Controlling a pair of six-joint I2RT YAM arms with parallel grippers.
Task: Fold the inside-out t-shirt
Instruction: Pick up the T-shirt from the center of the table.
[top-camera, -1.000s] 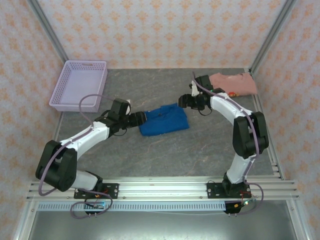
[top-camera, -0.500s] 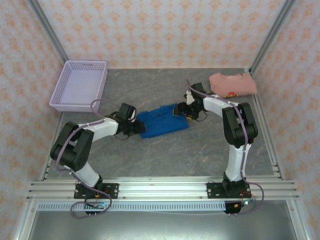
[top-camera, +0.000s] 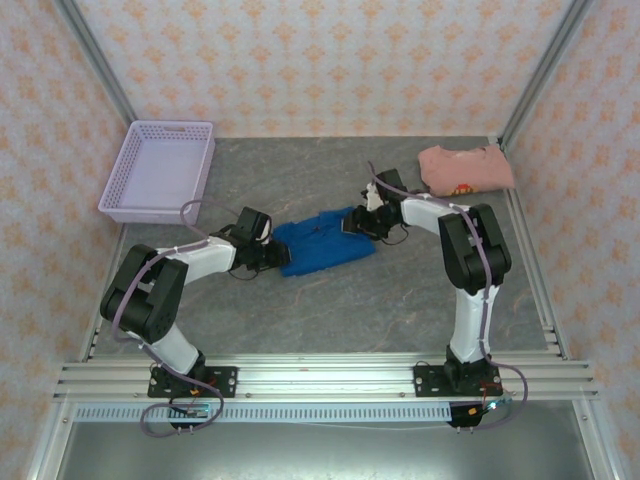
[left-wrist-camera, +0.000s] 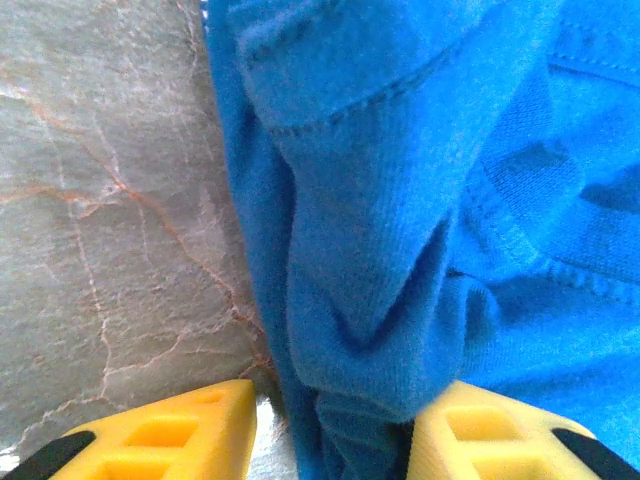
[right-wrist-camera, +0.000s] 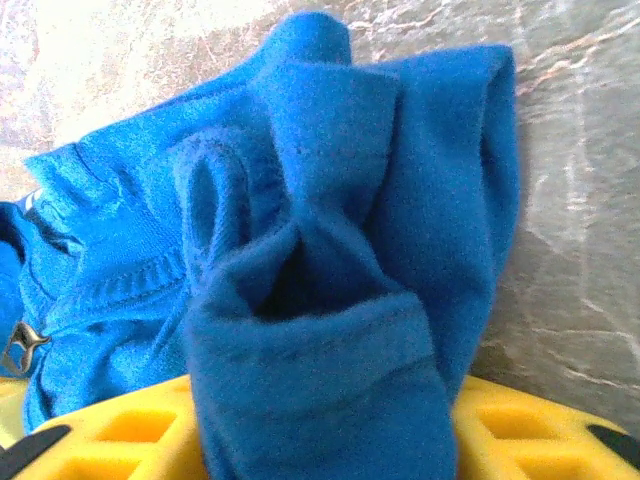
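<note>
Grasp step, apparently: left hand (top-camera: 276, 256) pinches the t-shirt (top-camera: 325, 242) at its 9 o'clock edge, right hand (top-camera: 357, 222) at 2 o'clock. Next move probably requires opening the left hand again.

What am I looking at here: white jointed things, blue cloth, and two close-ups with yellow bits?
The white things are two robot arms bolted at the table's near edge. One picture is taken from above; the close-ups come from cameras on the arms' wrists, and the yellow bits are claw fingers. On the table lie a crumpled blue t-shirt, a folded pink shirt at the far right and a purple basket at the far left. The left claw pinches the t-shirt's left edge, the right claw its right end, each with cloth bunched between its fingers.
</note>
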